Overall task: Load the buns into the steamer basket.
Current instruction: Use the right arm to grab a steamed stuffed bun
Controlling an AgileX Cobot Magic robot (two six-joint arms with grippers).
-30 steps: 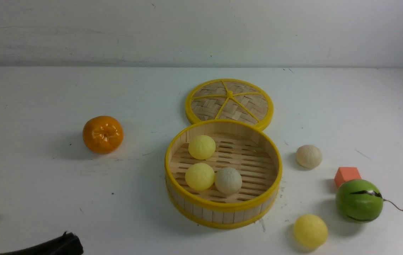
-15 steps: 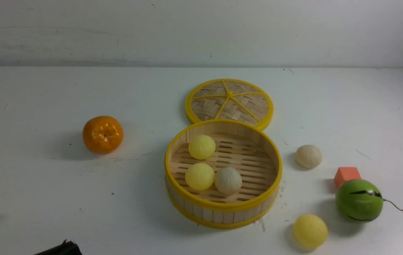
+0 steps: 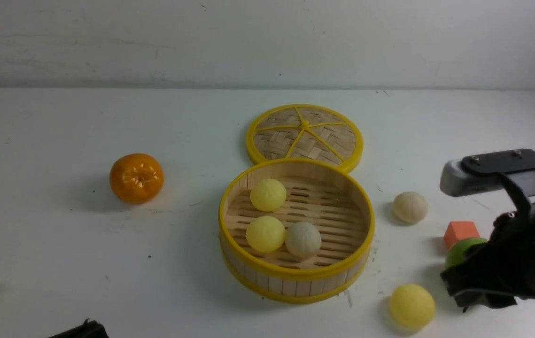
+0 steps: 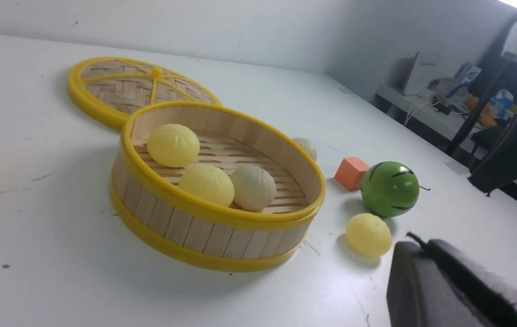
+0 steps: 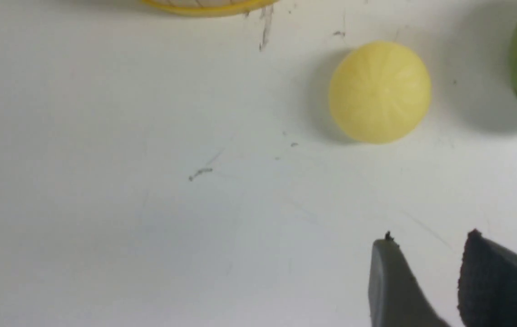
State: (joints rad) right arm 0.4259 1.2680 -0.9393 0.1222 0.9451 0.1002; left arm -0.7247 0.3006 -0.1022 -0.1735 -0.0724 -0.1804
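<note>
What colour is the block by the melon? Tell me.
The block is orange; left wrist view shows it best.

Right claw (image 3: 474, 291) newly in front of melon (image 3: 461, 249)

Right arm (image 3: 516, 253) hangs low — right fingers (image 5: 392, 290) parted, empty; left fingers (image 4: 440, 290) closed.
</note>
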